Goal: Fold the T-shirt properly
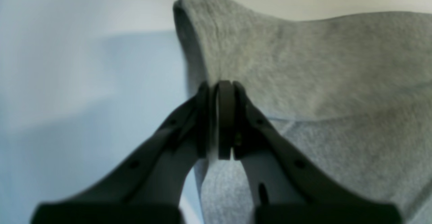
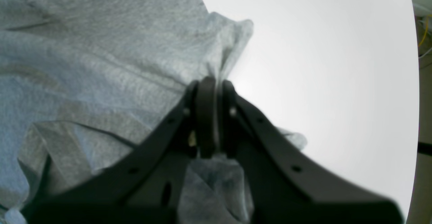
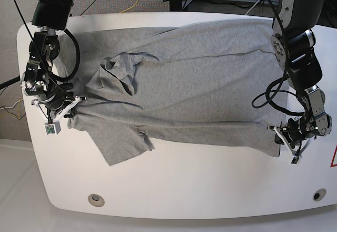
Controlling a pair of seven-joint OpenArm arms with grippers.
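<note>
both of our pincers sat nearest the lenses, jaws pressed narrow on grey cloth. we had the t-shirt (image 3: 200, 79) spread across the white table (image 3: 174, 190), probably so its near edge could be lifted and folded over. our left gripper (image 1: 225, 92) pinched the hem corner, our right gripper (image 2: 210, 89) the shoulder end beside a sleeve, each at the shirt's outer edge.

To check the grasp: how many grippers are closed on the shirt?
2. The left gripper pinches the shirt at its near edge, base view's right; the right gripper pinches near the sleeve, that view's left.
</note>
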